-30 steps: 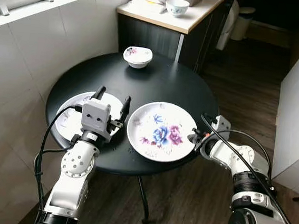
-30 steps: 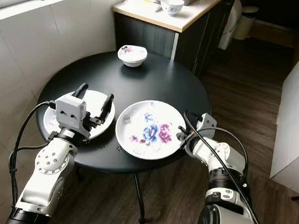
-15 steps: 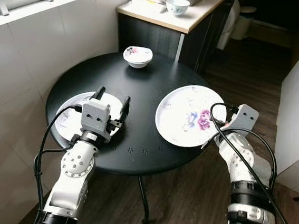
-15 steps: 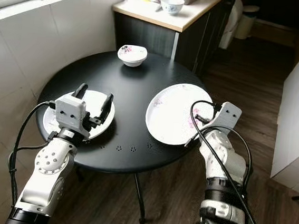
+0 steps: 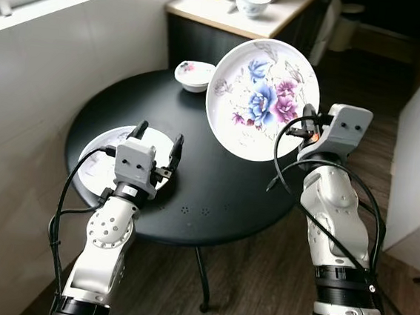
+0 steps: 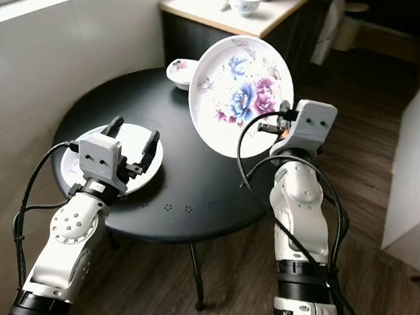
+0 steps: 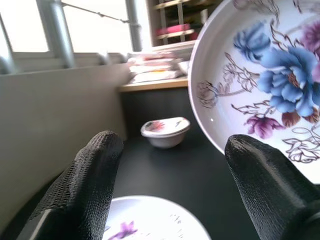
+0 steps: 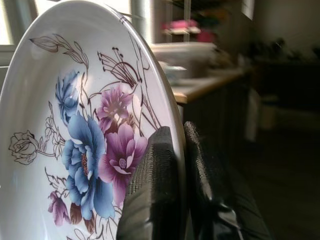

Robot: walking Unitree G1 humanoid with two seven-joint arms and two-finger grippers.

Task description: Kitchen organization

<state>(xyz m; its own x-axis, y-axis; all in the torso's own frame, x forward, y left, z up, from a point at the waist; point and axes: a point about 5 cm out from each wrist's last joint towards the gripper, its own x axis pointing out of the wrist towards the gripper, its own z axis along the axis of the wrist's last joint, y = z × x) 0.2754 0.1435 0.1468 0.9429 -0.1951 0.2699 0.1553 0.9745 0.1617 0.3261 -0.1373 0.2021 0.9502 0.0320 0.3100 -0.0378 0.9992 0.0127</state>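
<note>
A large white plate with blue and purple flowers is lifted just above the round black table, tilted nearly upright with its face toward me. My right gripper is shut on its rim, one finger on the face and one behind. A smaller white plate lies flat at the table's left side. My left gripper hovers open just over that small plate, fingers spread with nothing between them.
A small flowered bowl sits at the table's far edge. Behind it stands a dark cabinet with a light counter carrying another bowl. A tiled wall and window run along the left; wooden floor lies to the right.
My right gripper has raised the big plate from beside the table's right edge to just above it and tipped it nearly upright. The left arm has stayed over the small plate.
</note>
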